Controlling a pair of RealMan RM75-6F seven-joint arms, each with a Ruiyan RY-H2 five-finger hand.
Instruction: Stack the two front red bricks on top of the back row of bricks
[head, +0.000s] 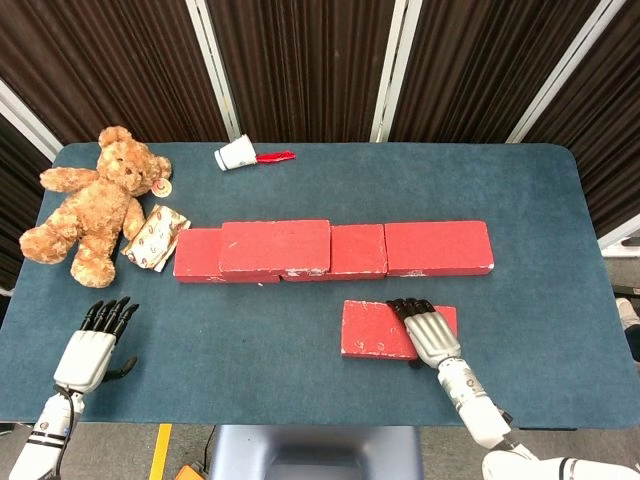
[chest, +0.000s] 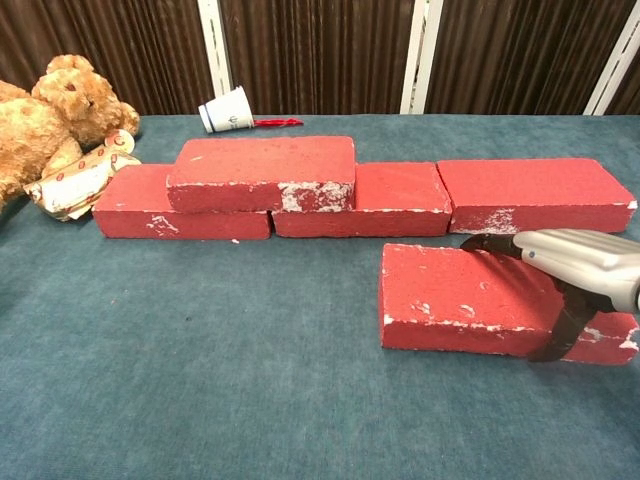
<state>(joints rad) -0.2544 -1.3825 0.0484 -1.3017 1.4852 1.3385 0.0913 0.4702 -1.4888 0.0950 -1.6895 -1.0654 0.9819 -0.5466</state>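
Brick work stands half done: the front red brick (head: 385, 329) lies flat on the table (head: 540, 200) just before the back row (head: 438, 247), where a stacked brick (head: 275, 247) already sits. The right hand (head: 432, 331) grips its right end, fingers (chest: 485, 243) over the top and thumb on the near face. The left hand (head: 92, 346) rests released, fingers apart, near the teddy bear (head: 95, 205).

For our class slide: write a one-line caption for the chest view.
Right hand grasping the front red brick; one brick already stacked on the back row.
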